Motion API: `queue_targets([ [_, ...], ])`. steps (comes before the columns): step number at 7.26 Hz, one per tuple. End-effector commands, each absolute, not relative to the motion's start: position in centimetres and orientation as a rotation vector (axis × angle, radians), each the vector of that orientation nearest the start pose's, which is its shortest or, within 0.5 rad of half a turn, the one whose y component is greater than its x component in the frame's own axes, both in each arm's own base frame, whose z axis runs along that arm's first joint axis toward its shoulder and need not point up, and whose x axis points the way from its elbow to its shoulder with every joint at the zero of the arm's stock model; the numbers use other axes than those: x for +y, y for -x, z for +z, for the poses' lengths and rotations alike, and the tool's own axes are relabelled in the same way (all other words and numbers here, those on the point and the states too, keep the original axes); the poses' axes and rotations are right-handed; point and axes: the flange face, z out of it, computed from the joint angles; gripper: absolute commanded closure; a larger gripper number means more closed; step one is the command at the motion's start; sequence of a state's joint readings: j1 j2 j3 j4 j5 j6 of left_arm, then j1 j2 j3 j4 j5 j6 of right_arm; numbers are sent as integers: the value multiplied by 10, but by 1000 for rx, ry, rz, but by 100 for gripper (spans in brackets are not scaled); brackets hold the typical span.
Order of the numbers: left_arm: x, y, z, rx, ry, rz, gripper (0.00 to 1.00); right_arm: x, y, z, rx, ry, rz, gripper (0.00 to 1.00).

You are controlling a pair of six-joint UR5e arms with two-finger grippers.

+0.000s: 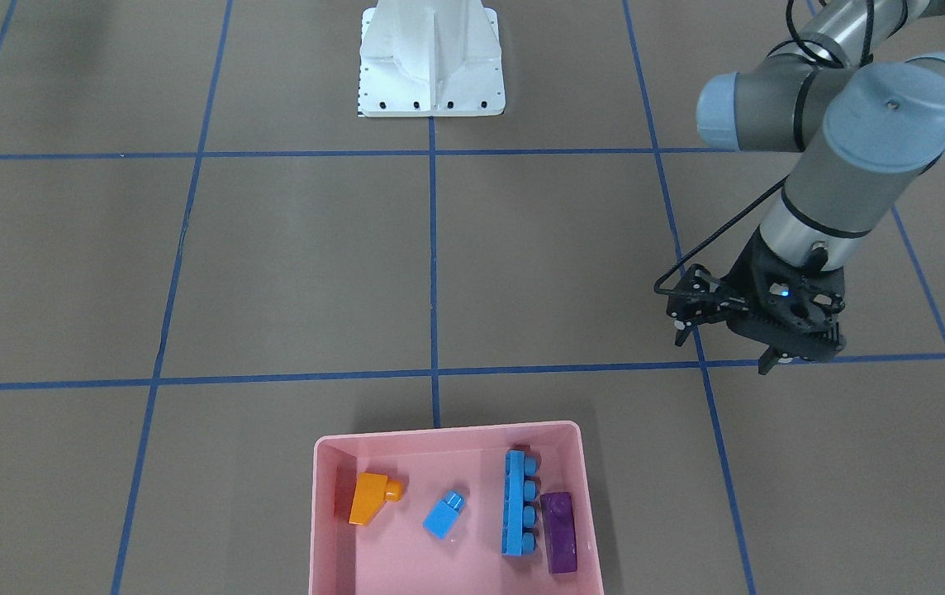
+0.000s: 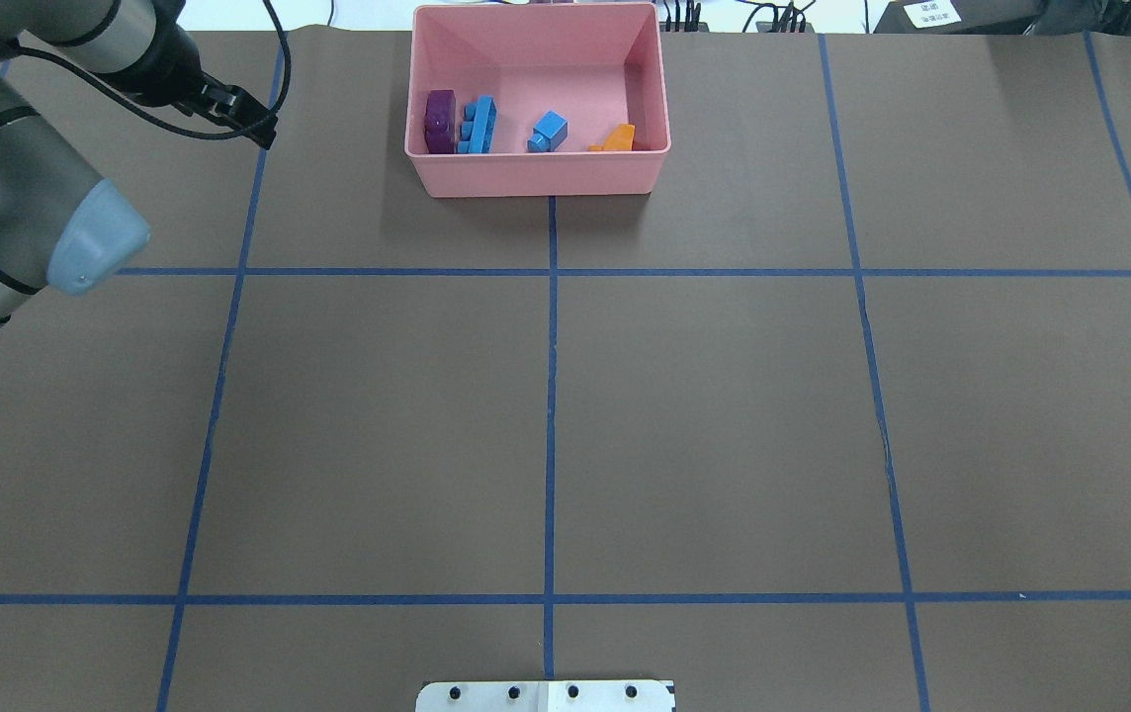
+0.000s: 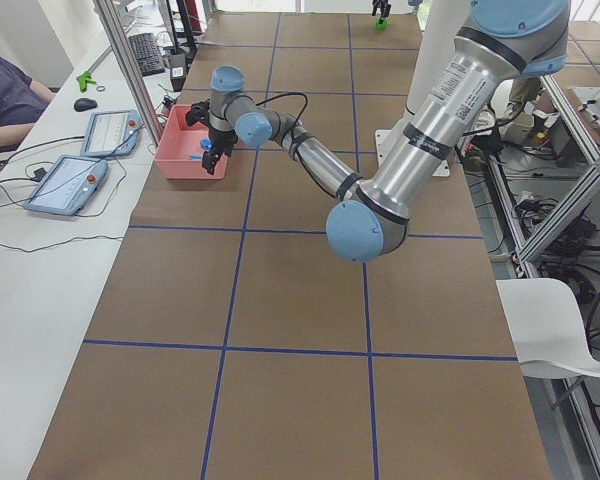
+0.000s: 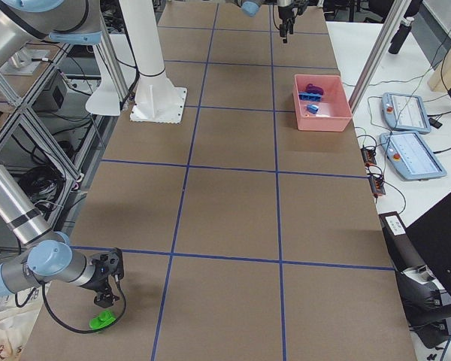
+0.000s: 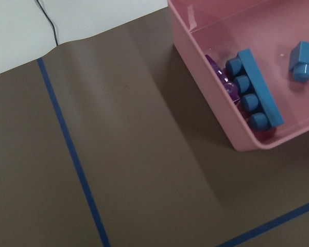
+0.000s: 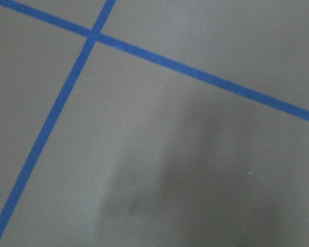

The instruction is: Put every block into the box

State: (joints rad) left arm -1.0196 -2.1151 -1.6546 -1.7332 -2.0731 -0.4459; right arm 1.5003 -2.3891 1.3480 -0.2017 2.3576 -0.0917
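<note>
The pink box (image 1: 448, 434) holds the orange sloped brick (image 1: 369, 498), the small blue brick (image 1: 444, 514), the long blue bar (image 1: 518, 514) and the purple oblong (image 1: 559, 533). My left gripper (image 1: 722, 351) is open and empty, above the table beside the box on its purple-brick side. In the overhead view it (image 2: 254, 121) is left of the box (image 2: 536, 173). The green brick (image 4: 100, 322) lies on the table far from the box, just under my right gripper (image 4: 105, 299). That gripper is open and does not touch the brick.
The white robot base (image 1: 431, 66) stands at the table's robot-side edge. Blue tape lines (image 2: 551, 396) divide the brown table top. Teach pendants (image 4: 413, 154) and an operator (image 3: 5, 95) are at the side bench beyond the box.
</note>
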Motion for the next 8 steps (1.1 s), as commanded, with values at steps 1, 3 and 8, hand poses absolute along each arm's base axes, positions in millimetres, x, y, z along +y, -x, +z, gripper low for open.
queue_targets([
  [1, -608, -270, 293, 791, -451, 296, 0, -44, -60, 849, -794, -312, -299, 0],
  [3, -609, -270, 294, 789, -450, 290, 0, -80, -69, 864, -768, -325, -324, 0],
  [8, -605, -272, 294, 795, -441, 271, 0, -47, -70, 874, -754, -297, -365, 0],
])
